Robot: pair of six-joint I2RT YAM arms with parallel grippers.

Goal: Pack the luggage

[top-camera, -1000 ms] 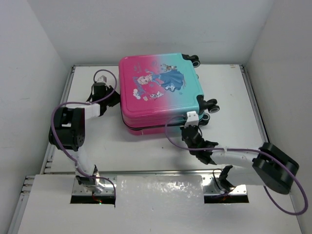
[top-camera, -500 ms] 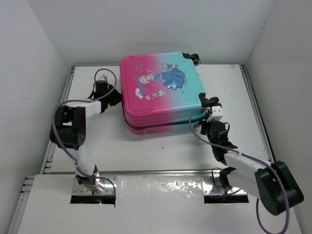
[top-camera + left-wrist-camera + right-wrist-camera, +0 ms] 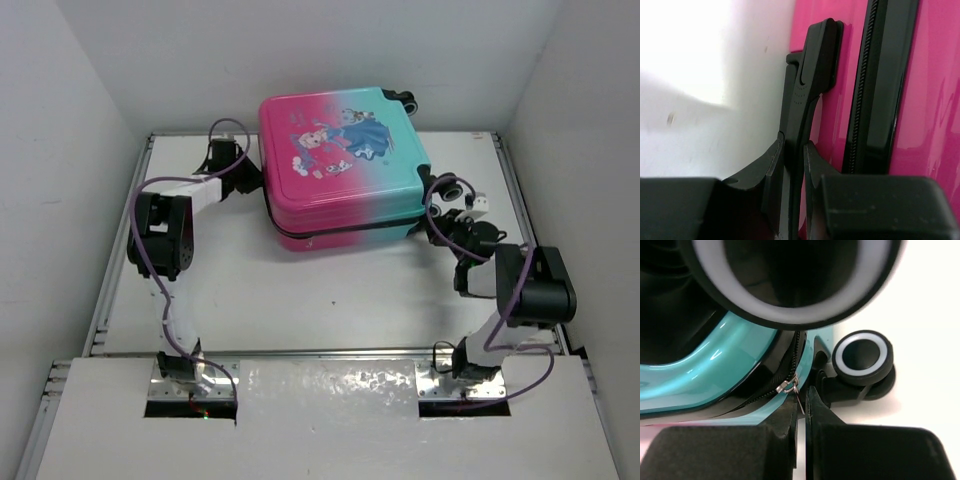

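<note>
– White tabletop (image 3: pixel 330 310), white walls (image 3: pixel 300 50) all round, and the luggage (image 3: pixel 340 160) lying flat towards the far middle, printed lid up and lowered onto its base. Both arms are on it, aren't they?

– Yes. The left gripper (image 3: pixel 792 150) is clenched on the black handle (image 3: pixel 807 75) on the pink side, so the case sits just to its right, handle edge-on between the fingers. The right gripper (image 3: pixel 801 400) is at the teal near-right corner, beside a wheel (image 3: pixel 863 357), with its fingers pinched together on the little metal zipper pull (image 3: pixel 789 386). The case is right in front of it and spreads away to the left.

– So it's zipping up?

– That's my guess: one arm steadies, the other drags the slider round. How much is done I can't tell. The seam looks dark along the near side, but the teeth are too small to read from above.

– What would you watch for?

– The corner. The pull is thin and the grip is only at the fingertips, so I'd tug along the zip track (image 3: pixel 765 395), not away from the shell, and follow the curve slowly or the tab may slip out. The wheel housing is close beside the fingers too, so the wrist needs to stay clear of it.

– And the left side?

– Hold firm and don't yield. If the handle grip gives, the whole case will likely swing on the table instead of the slider moving.
</note>
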